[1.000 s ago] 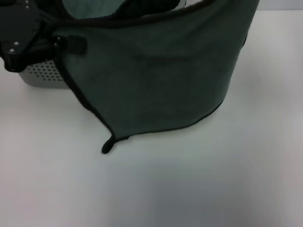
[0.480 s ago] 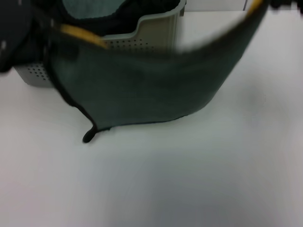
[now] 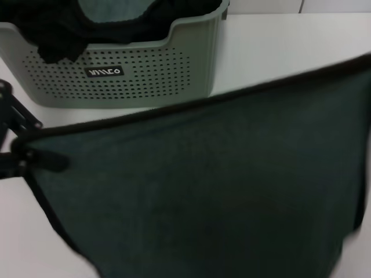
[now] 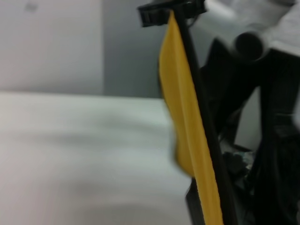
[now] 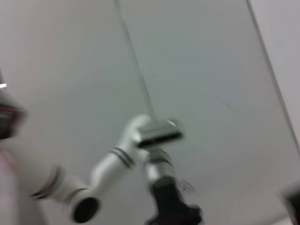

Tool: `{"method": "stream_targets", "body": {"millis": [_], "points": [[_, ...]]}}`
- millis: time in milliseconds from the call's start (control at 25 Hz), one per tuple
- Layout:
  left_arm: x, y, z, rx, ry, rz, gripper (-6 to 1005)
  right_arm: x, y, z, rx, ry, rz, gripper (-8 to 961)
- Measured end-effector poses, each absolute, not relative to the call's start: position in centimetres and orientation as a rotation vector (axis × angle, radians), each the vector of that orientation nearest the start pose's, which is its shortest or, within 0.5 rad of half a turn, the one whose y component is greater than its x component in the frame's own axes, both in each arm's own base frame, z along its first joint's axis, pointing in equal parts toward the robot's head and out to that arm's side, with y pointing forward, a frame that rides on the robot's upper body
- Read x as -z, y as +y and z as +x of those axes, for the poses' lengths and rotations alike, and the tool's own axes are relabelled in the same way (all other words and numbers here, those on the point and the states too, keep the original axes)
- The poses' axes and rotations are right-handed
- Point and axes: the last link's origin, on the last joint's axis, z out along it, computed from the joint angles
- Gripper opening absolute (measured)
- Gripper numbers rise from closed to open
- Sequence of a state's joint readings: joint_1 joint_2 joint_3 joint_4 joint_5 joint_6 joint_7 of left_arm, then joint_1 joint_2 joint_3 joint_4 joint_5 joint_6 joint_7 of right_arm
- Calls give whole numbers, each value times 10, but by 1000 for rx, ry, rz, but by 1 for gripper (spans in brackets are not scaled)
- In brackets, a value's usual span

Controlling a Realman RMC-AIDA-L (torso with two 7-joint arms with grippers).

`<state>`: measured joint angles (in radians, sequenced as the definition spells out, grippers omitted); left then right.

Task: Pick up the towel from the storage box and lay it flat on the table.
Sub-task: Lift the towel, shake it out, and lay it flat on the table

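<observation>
Clamped on the towel's (image 3: pixel 208 191) left corner, the left gripper (image 3: pixel 26 157) holds it up at the head view's left edge. Stretched wide, the dark cloth hangs in front of the storage box (image 3: pixel 145 69) and above the table (image 3: pixel 278 46). Whether the right gripper grasps the far corner I cannot tell; it lies outside the head view.

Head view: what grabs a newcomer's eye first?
The towel, stretched wide and held up in front of the camera, fills the lower frame; the left tool grips its corner at the left edge. Behind it, the storage box sits on the table, with a black cloth spilling over its rim.
</observation>
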<state>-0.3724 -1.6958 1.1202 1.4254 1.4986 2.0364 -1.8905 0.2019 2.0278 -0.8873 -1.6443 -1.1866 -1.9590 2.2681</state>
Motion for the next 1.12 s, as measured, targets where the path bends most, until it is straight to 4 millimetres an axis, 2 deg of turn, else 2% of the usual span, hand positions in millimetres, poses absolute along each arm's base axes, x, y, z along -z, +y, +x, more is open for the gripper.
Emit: {"method": "stream_targets", "body": {"millis": [40,120,200,280,400,440,560,840,1120], "points": [[-155,268,-174,378,-73,-3219,4,-133,241,150,-1218,627,-2875,105],[-137,281,-182,321,-192,-3220,5,-115,252,163,-1182,764,-2879,106],[-122,293,-194,253,-323,-3213,5,-82,270,177,-1083,943,-2890,107],[-105,307,-206,180,-456,-3193,5,-53,284,185,-963,1037,-2907,108],[-88,320,-215,93,-561,-3155,5,-33,294,186,-837,1039,-2931,109],[-80,329,-218,37,-594,-3116,5,-31,297,186,-816,1024,-2928,110],[-76,338,-220,3,-606,-3063,5,-28,306,186,-764,999,-2898,111],[-75,352,-223,-17,-649,-2966,6,-29,321,194,-751,989,-2793,114],[-70,359,-233,-81,-704,-2917,6,-21,345,206,-756,1145,-2719,118]]}}
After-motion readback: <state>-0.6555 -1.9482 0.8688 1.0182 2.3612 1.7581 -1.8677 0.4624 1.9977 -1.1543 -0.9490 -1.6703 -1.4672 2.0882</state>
